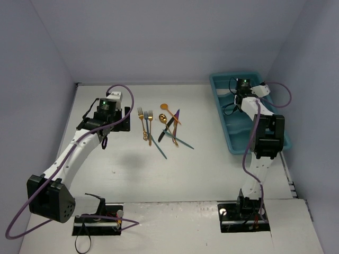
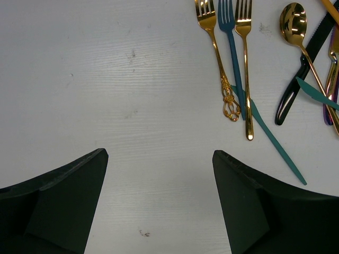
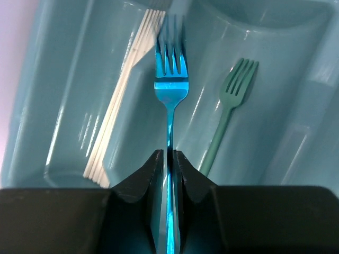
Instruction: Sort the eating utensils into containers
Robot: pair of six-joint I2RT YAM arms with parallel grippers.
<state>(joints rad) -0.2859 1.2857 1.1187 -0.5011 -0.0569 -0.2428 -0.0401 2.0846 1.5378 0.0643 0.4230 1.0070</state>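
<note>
Above the far end of the long teal-blue tray (image 1: 222,119), my right gripper (image 1: 244,91) (image 3: 168,154) has its jaws parted a hair's width. The handle of a shiny blue fork (image 3: 170,84) stands between them, tines pointing away and blurred. Under it in the containers (image 3: 63,63) lie a pale teal fork (image 3: 233,95) and a bundle of clear-white pieces (image 3: 122,100). My left gripper (image 1: 117,123) (image 2: 160,154) is open over bare table, left of the loose utensils. These include two gold forks (image 2: 216,53) (image 2: 246,69), a teal-blue fork (image 2: 233,58), a gold spoon (image 2: 293,21), a black knife (image 2: 296,84) and a teal knife (image 2: 275,145).
The utensil cluster (image 1: 164,127) lies mid-table between the two arms, with a purple piece (image 1: 175,117) crossing the pile. Pale walls enclose the table at the back and on both sides. The tray runs along the right wall.
</note>
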